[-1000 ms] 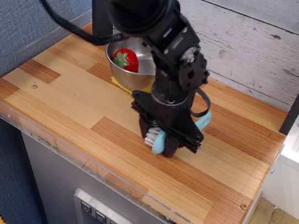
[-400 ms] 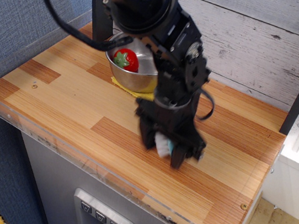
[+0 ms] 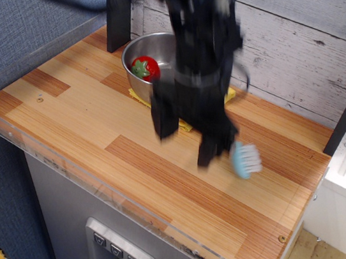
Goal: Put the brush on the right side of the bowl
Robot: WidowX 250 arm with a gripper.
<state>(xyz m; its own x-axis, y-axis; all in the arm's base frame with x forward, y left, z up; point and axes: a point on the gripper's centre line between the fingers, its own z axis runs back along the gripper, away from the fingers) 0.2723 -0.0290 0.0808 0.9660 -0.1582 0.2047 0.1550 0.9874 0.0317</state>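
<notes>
observation.image shows the gripper (image 3: 188, 138) blurred above the middle of the wooden table (image 3: 67, 105), its two dark fingers spread wide and holding nothing. The brush (image 3: 245, 159) lies on the boards just beside the finger nearer the right edge (whether they touch is lost in the blur), white bristles pointing toward that edge. The bowl (image 3: 139, 50) sits near the back edge on a yellow cloth (image 3: 183, 126), with a strawberry (image 3: 145, 68) inside.

The dark arm reaches down from the desk's back edge over its middle, motion-blurred. Its tool (image 3: 188, 138) hangs with both fingers pointing downward, spread well apart, nothing between them.
</notes>
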